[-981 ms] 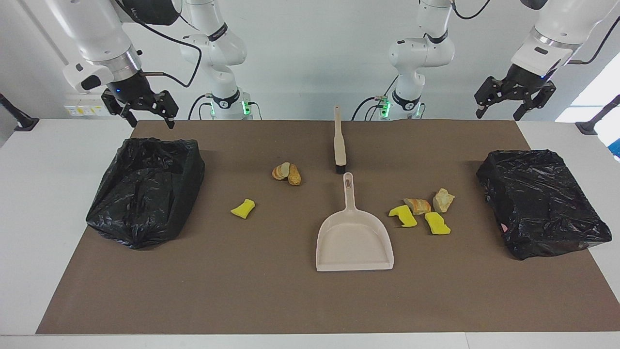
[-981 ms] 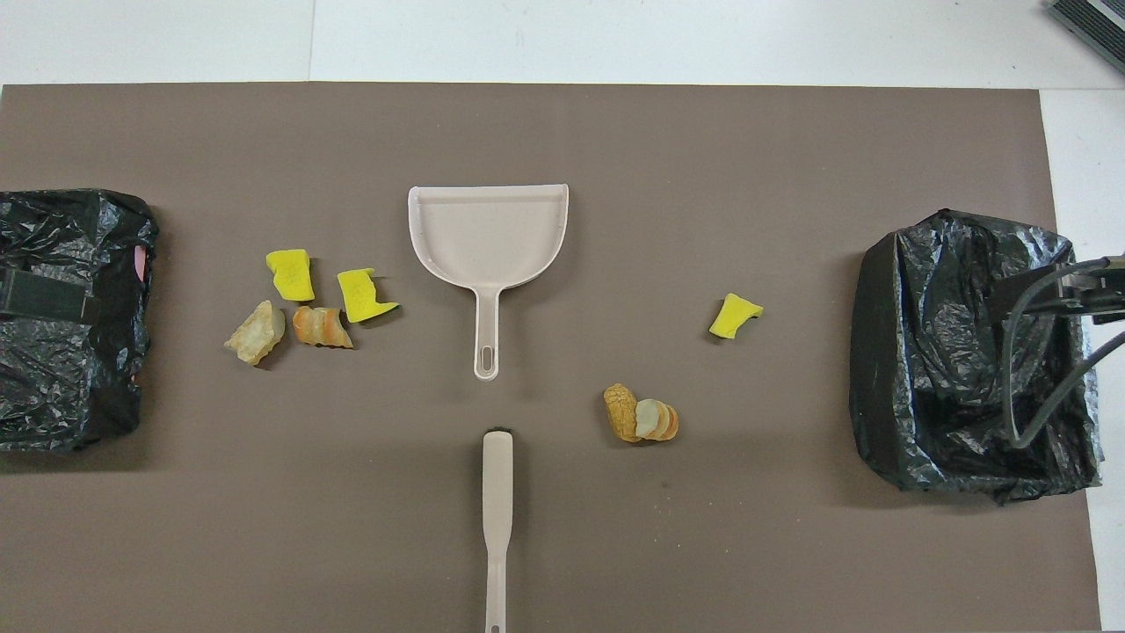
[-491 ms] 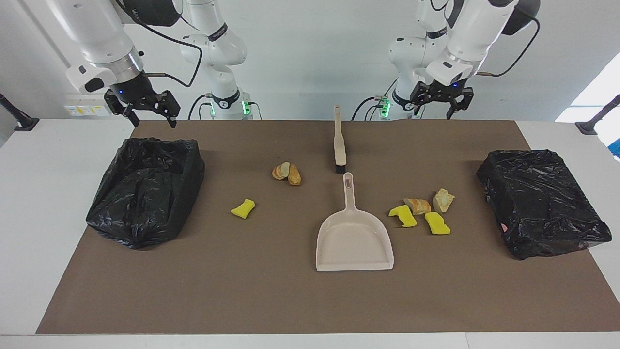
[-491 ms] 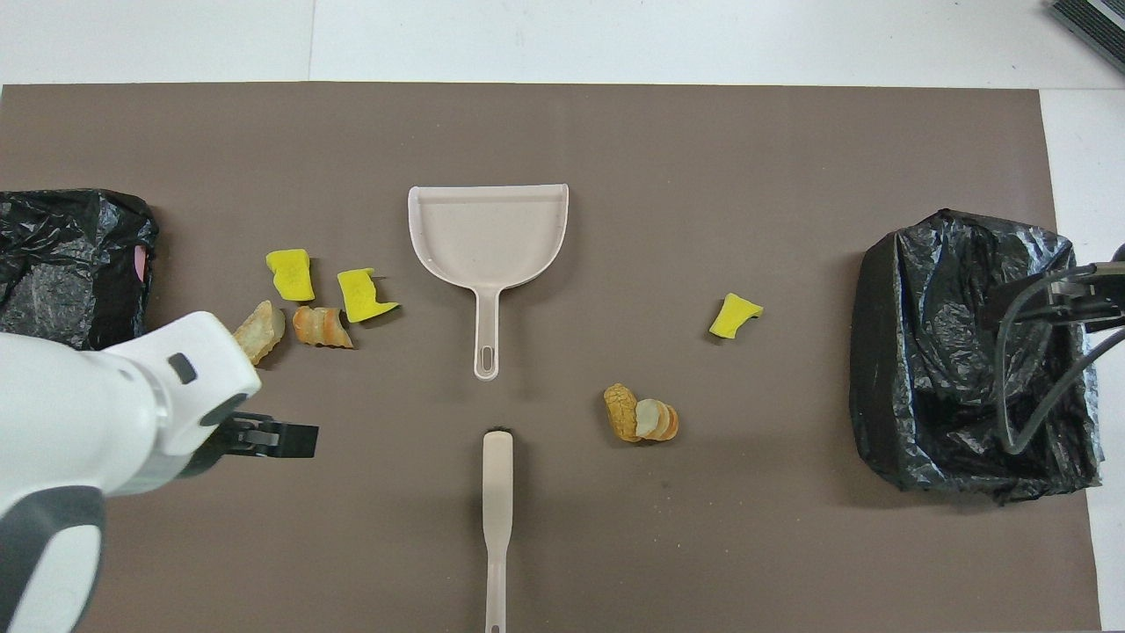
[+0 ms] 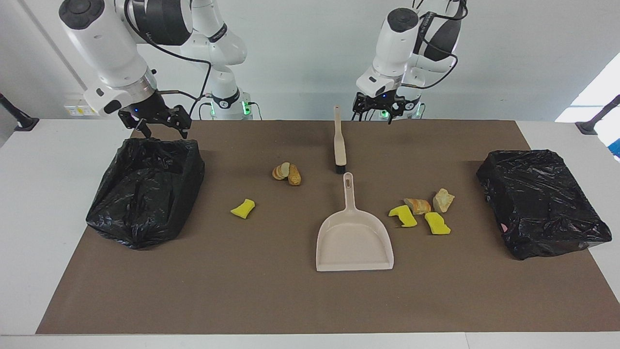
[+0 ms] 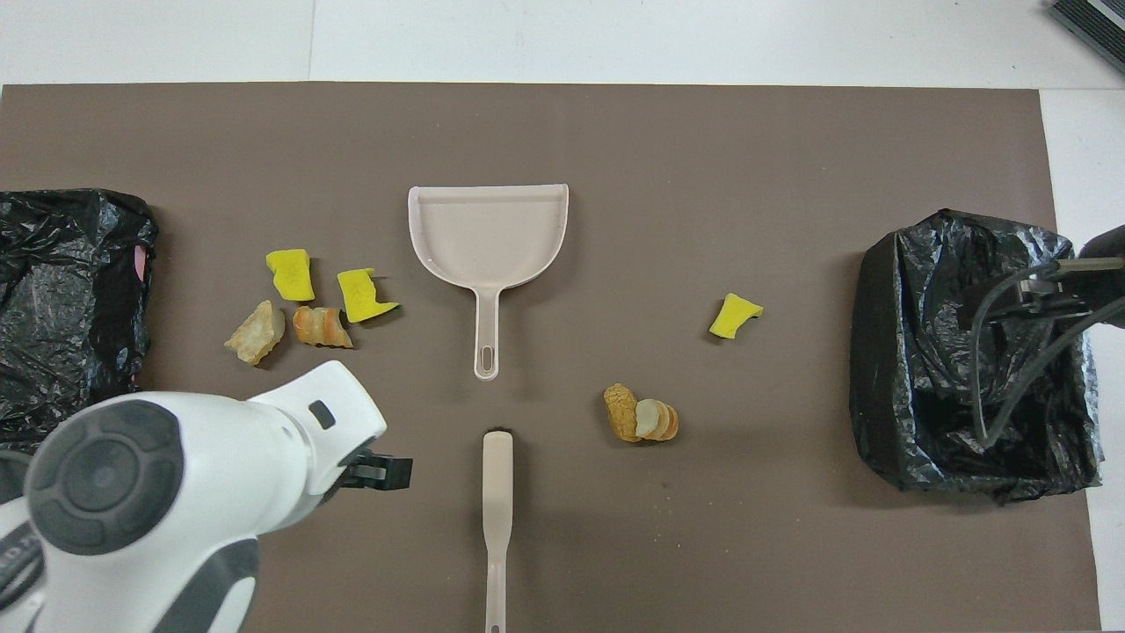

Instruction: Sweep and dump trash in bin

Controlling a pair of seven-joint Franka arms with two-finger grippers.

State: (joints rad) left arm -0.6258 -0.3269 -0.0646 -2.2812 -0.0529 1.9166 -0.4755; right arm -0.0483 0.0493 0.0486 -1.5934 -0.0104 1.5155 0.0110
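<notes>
Table mat (image 5: pixel 271 300): brown, spread under everything; no item on it is found displaced against the earlier frames.
Bins: one black-bagged bin (image 5: pixel 145 189) is set at the right arm's end, a second black-bagged bin (image 5: pixel 540 201) at the left arm's end; the latter is cut off at the overhead view's edge.
Change noted: the left gripper (image 5: pixel 378 107) is found carried in from the table's end to above the mat's robot-side edge, just beside the brush (image 5: pixel 339 140). A brush pickup is judged to be the step in hand; sweeping is not yet begun.
Left gripper: released, nothing held; largely masked by its own arm in the overhead view.
Right gripper (image 5: pixel 160 123): released, empty, shifted slightly, above the rim of its bin.
Dustpan (image 5: pixel 353 237): beige, flat, handle toward the brush.
Trash: four scraps (image 5: pixel 421 213) are clustered beside the dustpan, toward the left arm's end; bread pieces (image 5: pixel 286 173) and a yellow chunk (image 5: pixel 243 208) lie toward the right arm's end.
Unclear: bin contents.
</notes>
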